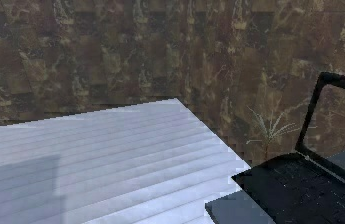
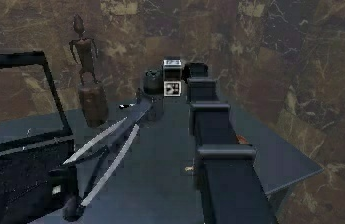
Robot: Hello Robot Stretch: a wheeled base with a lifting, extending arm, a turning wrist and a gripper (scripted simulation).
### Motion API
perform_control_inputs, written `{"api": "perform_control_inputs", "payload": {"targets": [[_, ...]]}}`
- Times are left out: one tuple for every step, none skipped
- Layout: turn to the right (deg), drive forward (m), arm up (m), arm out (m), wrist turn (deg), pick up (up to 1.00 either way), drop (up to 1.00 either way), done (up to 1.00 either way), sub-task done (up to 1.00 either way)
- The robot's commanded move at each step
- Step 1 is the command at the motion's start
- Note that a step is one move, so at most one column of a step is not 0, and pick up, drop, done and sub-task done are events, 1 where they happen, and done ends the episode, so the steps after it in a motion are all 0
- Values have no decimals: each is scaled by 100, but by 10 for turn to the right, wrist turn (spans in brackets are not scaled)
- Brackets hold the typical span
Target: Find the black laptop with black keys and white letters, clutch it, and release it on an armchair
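Laptop point(image 1: 308, 182) (lid up) on dark table point(image 2: 275, 165) w/ brown patterned wall point(image 1: 100, 50) behind.

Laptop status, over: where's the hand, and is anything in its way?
Hand near the open black laptop on the dark table. Can't tell if it holds anything. Slim statue stands close by the hand.

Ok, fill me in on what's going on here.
The Stretch robot stands beside a dark table with its arm extended over the tabletop. The gripper points its fingers toward an open black laptop that rests on the table. Whether it holds anything cannot be told. A thin figure statue on a wooden base stands just beyond the gripper. In the forward view, the laptop sits at the right, next to pale plank floor.
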Motion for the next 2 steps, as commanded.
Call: {"api": "perform_control_inputs", "payload": {"targets": [[0,0,0,-26,0,0,0,0,0],[-450,0,0,0,0,0,0,0,0]]}}
